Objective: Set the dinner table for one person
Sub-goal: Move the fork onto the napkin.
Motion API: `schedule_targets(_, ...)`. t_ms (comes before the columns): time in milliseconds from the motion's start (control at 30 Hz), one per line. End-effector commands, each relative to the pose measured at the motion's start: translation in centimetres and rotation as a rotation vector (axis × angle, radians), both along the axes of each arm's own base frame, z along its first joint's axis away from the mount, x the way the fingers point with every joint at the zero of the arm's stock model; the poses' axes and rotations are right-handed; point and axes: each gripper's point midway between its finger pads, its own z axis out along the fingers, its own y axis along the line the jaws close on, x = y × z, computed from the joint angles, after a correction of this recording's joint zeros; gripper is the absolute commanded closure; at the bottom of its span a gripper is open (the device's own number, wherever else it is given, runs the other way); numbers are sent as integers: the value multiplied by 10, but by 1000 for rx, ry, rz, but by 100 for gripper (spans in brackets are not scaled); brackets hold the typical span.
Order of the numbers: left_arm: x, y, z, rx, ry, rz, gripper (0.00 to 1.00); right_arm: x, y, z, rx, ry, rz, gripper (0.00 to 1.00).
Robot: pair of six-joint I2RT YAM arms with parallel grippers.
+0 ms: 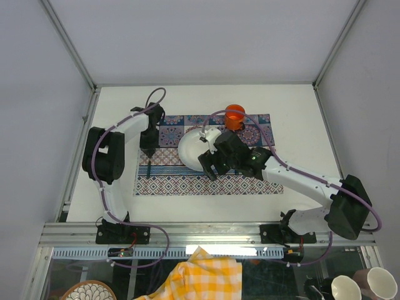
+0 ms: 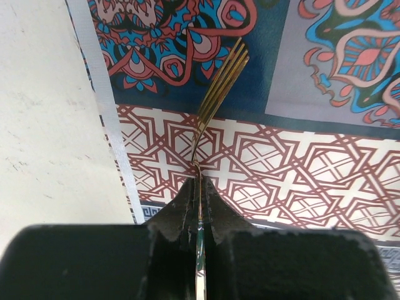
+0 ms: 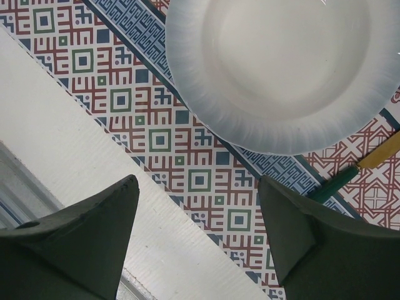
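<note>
left claw (image 2: pixel 199 182) pinching fork (image 2: pixel 220 87) | right claw (image 3: pixel 199 184) spread near plate (image 3: pixel 281 69) | orange cup (image 1: pixel 235 115) behind plate

site: robotics lab | cues: aluminium frame rails (image 1: pixel 187 232), white enclosure panels (image 1: pixel 200 37), bolted arms (image 1: pixel 300 178)

White tubular links and black joint housings on left arm (image 1: pixel 128 128) and right arm (image 1: pixel 300 179). Looped purple cables (image 1: pixel 167 240) along both. Black wedge-shaped fingers (image 3: pixel 94 231) at each tip.

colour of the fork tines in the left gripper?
Gold. The fork shows best in the left wrist view, pinched in the shut left gripper.
</note>
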Motion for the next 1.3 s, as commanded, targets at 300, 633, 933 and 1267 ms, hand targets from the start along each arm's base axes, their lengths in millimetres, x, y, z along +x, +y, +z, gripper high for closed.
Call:
schedule_targets(300, 24, -30, 49, -136, -137, 139, 100, 13, 11, 19, 78, -21, -68, 20)
schedule_targets(633, 29, -64, 58, -227, -162, 129, 100, 14, 10, 18, 74, -22, -76, 20)
schedule_targets(933, 32, -82, 53, -273, -161, 132, 100, 13, 9, 18, 75, -22, -76, 20)
schedule_targets(1267, 34, -81, 47, -251, -168, 118, 100, 13, 9, 18, 73, -22, -74, 20)
